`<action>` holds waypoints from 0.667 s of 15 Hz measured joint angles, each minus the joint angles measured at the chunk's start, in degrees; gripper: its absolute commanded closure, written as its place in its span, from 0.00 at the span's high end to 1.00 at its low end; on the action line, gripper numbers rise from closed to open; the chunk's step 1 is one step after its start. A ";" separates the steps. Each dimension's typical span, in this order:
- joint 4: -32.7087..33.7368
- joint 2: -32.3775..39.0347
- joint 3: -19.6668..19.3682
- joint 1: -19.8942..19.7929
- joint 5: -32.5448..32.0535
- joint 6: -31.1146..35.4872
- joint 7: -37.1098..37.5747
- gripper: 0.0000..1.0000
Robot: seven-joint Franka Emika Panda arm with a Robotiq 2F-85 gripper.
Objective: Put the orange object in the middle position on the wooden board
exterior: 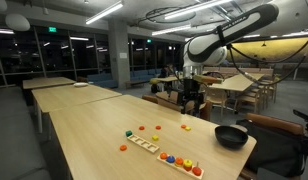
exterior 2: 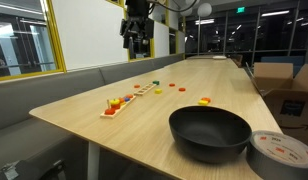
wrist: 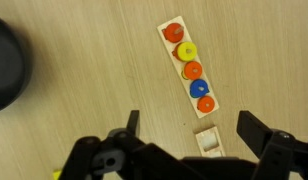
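A wooden board (wrist: 166,45) carries a row of round pieces: orange (wrist: 173,33), yellow (wrist: 186,51), orange (wrist: 193,70) in the middle, blue (wrist: 198,88) and orange (wrist: 206,104). It shows in both exterior views (exterior: 179,163) (exterior 2: 116,105). A second, bare wooden board (wrist: 208,141) lies in line with it (exterior: 144,143) (exterior 2: 144,90). My gripper (wrist: 194,135) is open and empty, high above the table (exterior: 191,95) (exterior 2: 137,35), over the gap between the boards.
Loose orange pieces (exterior: 122,148) (exterior: 141,128) and yellow pieces (exterior: 186,126) (exterior 2: 204,100) lie on the table. A black bowl (exterior: 231,136) (exterior 2: 209,132) (wrist: 6,65) sits near the table end. A tape roll (exterior 2: 282,152) lies beside it.
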 measured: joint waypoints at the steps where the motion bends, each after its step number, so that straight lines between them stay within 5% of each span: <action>1: -0.26 -1.01 -0.56 -0.60 -0.70 0.05 -1.25 1.00; 10: -7.19 -11.06 -4.65 -4.57 -3.75 2.64 -10.90 1.00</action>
